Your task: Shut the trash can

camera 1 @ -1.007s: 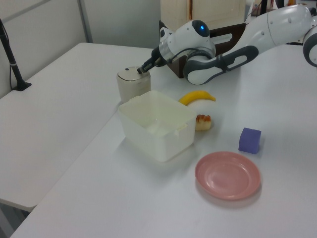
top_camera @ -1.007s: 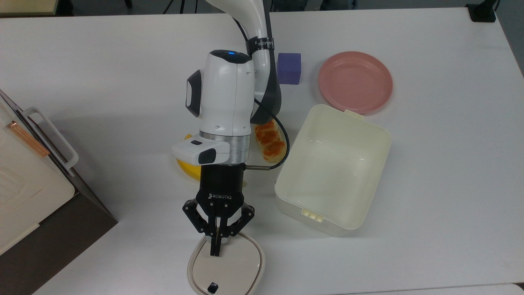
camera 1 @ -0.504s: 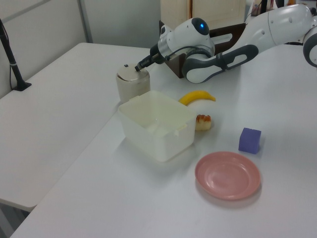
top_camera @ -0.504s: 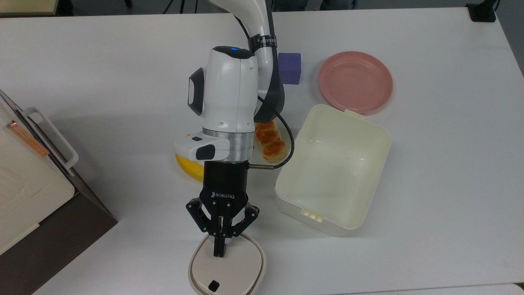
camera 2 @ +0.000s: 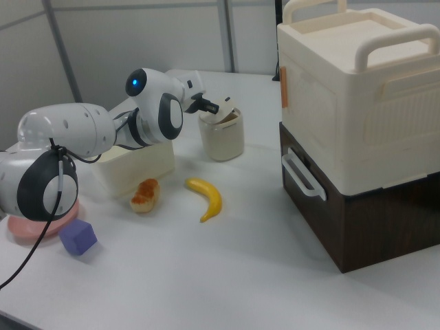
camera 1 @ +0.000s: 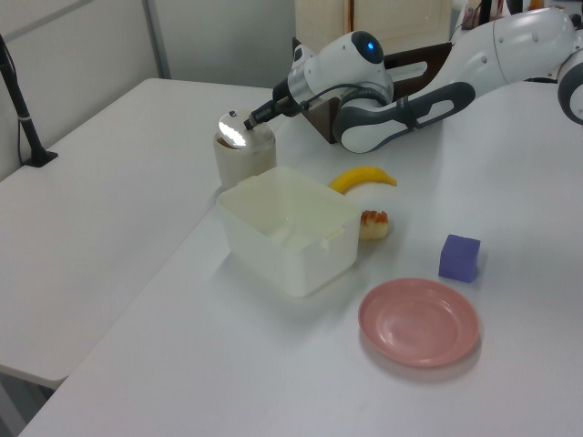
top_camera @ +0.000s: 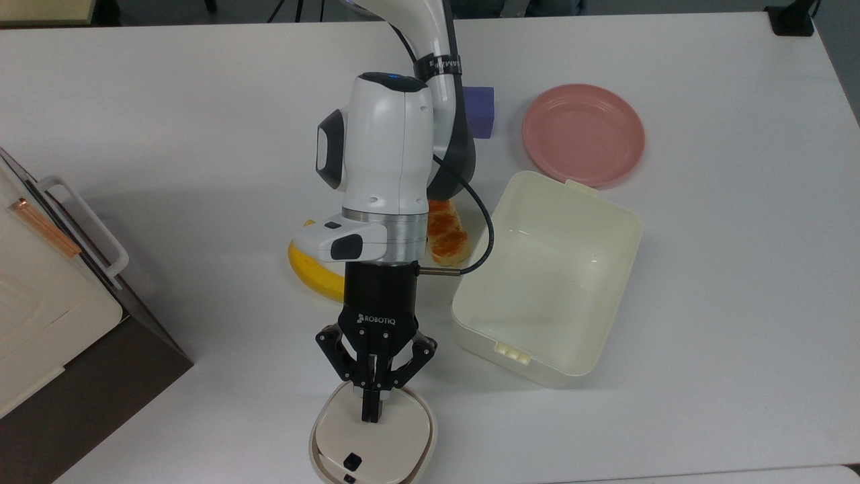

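Note:
The trash can [top_camera: 410, 437] is a small off-white bin at the bottom edge of the top view; it also shows as trash can [camera 1: 244, 162] and trash can [camera 2: 221, 137]. Its flat lid [top_camera: 390, 433] with a small dark tab is tilted: the tab side is raised above the rim in the right view, and the other side is dipped. My gripper [top_camera: 373, 411] is shut with nothing held, and its fingertips press on the lid's edge nearest the arm. The same gripper [camera 1: 248, 119] and gripper [camera 2: 214, 108] touches the top of the can.
A cream lidless tub [top_camera: 514, 353] stands just right of the arm in the top view. A banana [top_camera: 312, 272] and a pastry [top_camera: 448, 235] lie under the wrist. A purple block [top_camera: 484, 111] and pink plate [top_camera: 583, 133] lie further back. A big white and brown box [top_camera: 40, 296] fills the left edge.
The gripper has moved slightly up and toward the top view's right. The lid, flat before, has swung into a tilt with its tab side up.

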You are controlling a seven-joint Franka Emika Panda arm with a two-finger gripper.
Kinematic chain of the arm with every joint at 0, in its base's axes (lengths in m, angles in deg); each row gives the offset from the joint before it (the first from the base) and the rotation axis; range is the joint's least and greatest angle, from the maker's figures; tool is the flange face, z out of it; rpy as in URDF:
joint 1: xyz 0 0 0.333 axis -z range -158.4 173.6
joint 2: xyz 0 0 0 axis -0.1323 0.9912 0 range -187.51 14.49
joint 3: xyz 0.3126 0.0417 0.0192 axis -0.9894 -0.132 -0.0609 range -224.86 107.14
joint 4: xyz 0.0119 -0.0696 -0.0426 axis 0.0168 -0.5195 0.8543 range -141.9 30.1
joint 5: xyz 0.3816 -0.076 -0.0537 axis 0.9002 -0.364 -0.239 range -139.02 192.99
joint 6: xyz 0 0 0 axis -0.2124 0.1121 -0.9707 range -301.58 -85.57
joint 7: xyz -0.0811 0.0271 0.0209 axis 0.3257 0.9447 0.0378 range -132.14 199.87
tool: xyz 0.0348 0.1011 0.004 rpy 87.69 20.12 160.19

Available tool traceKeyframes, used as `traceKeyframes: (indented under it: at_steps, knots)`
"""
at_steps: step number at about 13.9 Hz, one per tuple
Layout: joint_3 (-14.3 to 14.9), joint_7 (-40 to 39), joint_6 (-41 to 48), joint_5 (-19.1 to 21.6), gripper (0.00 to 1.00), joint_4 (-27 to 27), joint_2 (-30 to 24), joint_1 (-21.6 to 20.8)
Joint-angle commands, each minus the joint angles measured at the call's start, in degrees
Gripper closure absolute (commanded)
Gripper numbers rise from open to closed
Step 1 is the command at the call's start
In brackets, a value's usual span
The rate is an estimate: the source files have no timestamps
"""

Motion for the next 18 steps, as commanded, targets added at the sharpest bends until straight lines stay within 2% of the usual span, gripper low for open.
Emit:
traceKeyframes:
  at_steps: [1, 5, 7, 11, 18]
  knots:
    - [0.4, 1.8, -0.1, -0.9, 0.94, 1.1, 0.8, -0.8]
    - [0.2, 1.5, 0.0, -1.3, 0.94, 0.2, 1.6, -1.0]
    - [0.0, 1.4, 0.2, -4.3, 0.94, -1.8, 2.3, -1.0]
    - [-0.3, 1.9, 0.2, -4.8, 0.94, -2.5, 2.6, -1.1]
    - [-1.5, 4.0, 0.8, -4.2, 0.94, -2.5, -3.5, -0.7]
